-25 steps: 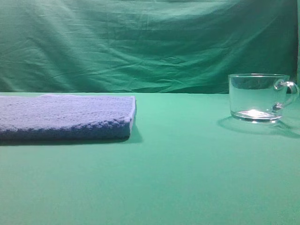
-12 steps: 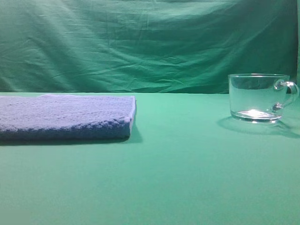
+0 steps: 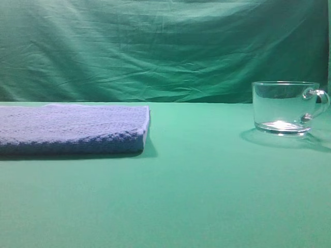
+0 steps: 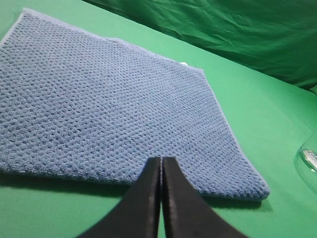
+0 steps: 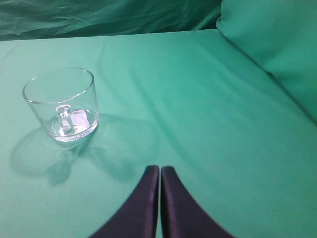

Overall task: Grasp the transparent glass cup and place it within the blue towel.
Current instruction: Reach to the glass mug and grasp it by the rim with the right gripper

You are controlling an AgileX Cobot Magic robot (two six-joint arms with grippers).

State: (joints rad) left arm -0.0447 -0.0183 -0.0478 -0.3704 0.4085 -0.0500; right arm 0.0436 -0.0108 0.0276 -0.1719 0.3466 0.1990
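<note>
1. Towel first: the thick folded blue-lavender terry towel [image 3: 72, 129] is lying flat on the green cloth-covered table [image 3: 207, 196], and nothing is sitting on it, so the placing step is not yet done.

2. Left gripper [image 4: 161, 166] is hovering with its two dark fingers pressed together and holding nothing; the blue towel [image 4: 114, 104] is spreading out directly ahead of and beneath its tips, with the near edge just under them.

3. Off to that gripper's right, only a sliver of clear glass rim [image 4: 309, 161] is showing at the frame edge, well apart from the towel.

4. Cup next: the short, wide transparent glass cup [image 3: 284, 107] with straight sides and a small loop handle is standing upright on the table, well apart from the towel, not yet grasped.

5. Right gripper [image 5: 159, 171] is also sitting with its fingers together, empty; the glass cup [image 5: 62, 105] is standing ahead of it and off to its left, handle turned toward the camera, clearly apart from the fingertips.

6. Judging from this, the task is only beginning: opening, reaching, grasping, carrying across and setting down on the towel are all remaining.
</note>
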